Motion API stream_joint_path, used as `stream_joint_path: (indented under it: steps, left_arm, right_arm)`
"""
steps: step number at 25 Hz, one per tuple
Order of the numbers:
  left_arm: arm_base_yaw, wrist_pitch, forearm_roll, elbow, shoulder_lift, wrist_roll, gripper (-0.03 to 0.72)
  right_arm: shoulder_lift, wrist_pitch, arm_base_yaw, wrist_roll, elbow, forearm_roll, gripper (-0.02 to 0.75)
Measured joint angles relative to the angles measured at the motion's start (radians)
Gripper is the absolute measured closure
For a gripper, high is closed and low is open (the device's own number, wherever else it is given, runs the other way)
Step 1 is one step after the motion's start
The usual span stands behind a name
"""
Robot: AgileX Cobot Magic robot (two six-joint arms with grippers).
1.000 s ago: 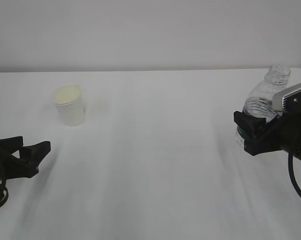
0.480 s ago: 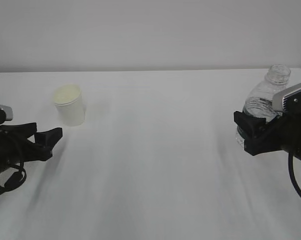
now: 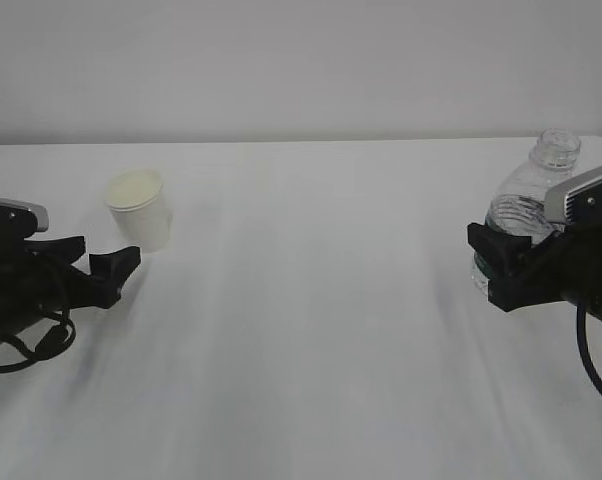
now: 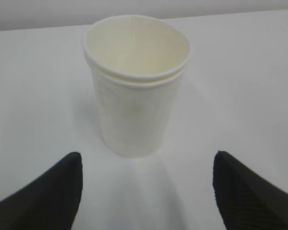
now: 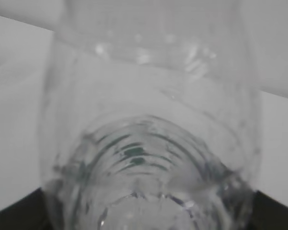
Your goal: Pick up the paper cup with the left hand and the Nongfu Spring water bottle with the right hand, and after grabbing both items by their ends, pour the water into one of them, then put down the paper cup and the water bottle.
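Left hand (image 3: 106,268) spread wide, just short of the upright paper cup (image 3: 140,209) on the white table (image 3: 311,300). Right hand (image 3: 503,262) clamped around the tilted Nongfu Spring water bottle (image 3: 526,205). Likely to topple the light cup if advanced off-centre; uncapped bottle prone to spilling.

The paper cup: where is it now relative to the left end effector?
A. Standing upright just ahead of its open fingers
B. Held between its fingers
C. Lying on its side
A: the paper cup stands upright on the table, ahead of the left end effector, whose fingers are spread and not touching it.
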Motion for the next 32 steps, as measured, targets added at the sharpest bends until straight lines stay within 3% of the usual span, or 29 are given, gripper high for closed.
stream_joint_path:
  steps: [8,32]
  left_arm:
    - [0.000,0.099,0.000,-0.079,0.015,-0.002,0.065]
    - [0.000,0.105,0.006,-0.216,0.105,-0.042,0.069]
  right_arm:
    - [0.000,0.005,0.000,0.000,0.000,-0.002,0.272]
    - [0.000,0.007,-0.001,0.000,0.000,-0.019,0.273]
